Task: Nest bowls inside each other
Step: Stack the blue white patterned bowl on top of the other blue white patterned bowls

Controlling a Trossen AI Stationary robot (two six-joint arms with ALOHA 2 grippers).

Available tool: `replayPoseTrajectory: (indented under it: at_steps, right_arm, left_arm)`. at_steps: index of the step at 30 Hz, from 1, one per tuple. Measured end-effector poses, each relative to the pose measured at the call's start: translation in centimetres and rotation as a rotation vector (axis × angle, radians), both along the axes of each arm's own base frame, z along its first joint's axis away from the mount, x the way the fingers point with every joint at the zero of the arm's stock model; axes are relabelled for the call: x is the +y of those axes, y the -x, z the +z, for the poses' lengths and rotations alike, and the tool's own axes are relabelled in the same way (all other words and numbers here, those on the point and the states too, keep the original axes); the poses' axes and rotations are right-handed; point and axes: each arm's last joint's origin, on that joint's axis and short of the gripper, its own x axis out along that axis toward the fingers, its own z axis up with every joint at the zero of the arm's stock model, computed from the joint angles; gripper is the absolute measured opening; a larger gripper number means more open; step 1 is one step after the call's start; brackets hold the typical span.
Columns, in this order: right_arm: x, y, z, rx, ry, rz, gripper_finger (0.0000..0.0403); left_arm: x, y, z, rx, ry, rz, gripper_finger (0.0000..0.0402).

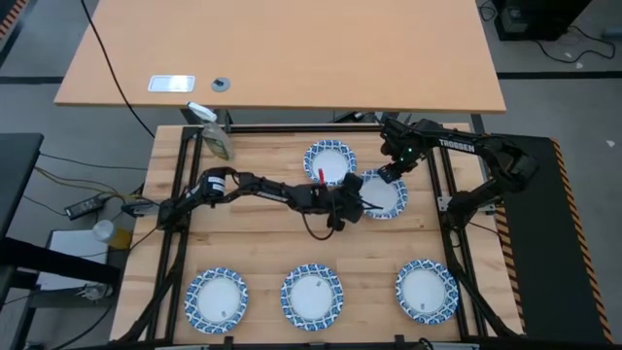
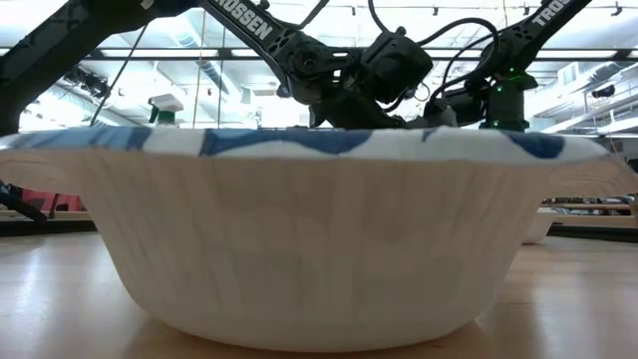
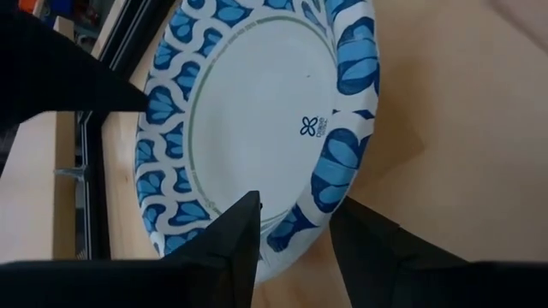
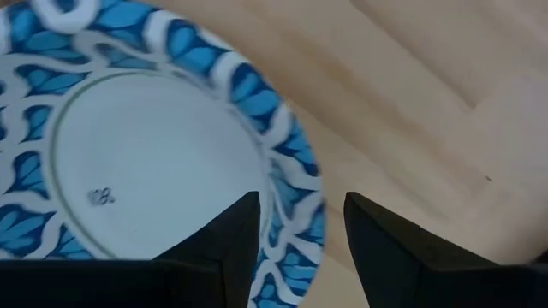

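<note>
Five bowls (2 grippers nearby).

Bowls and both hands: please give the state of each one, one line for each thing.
Back bowl: flat on the table, alone, not nested.
Middle bowl: on the table, its rim between the fingers of both hands.
Three front bowls: upright in a row, apart, not nested.
Left hand: fingers astride the middle bowl's rim; cannot tell if gripping.
Right hand: fingers astride the same bowl's rim; cannot tell if gripping.
</note>
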Motion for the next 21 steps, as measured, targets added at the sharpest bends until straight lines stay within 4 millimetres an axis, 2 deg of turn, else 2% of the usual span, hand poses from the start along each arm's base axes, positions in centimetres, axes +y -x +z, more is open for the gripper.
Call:
replayPoseTrajectory:
  at_steps: [6, 10, 14, 17, 21]
  right_arm:
    - [0.0, 0.1, 0.2, 0.019, 0.028, 0.009, 0.0178]
    - [0.1, 0.5, 1.5, 0.019, 0.103, 0.001, 0.0178]
    - [-0.2, 1.5, 2.9, 0.173, 0.232, -0.085, 0.0178]
    - [-0.4, 2.2, 2.5, 0.268, 0.206, -0.097, 0.0178]
    - [-0.6, 2.1, 0.5, 0.343, 0.136, -0.082, 0.0178]
  left_arm:
    - [0.1, 0.0, 0.0, 0.004, 0.000, 0.002, 0.0142]
    - [0.0, 0.1, -0.1, 0.008, 0.000, 0.001, 0.0142]
    - [0.1, 0.1, -0.2, 0.020, 0.000, 0.001, 0.0142]
    - [0.1, 0.1, -0.2, 0.023, 0.000, 0.001, 0.0142]
    - [0.1, 0.1, -0.2, 0.022, 0.000, 0.000, 0.0142]
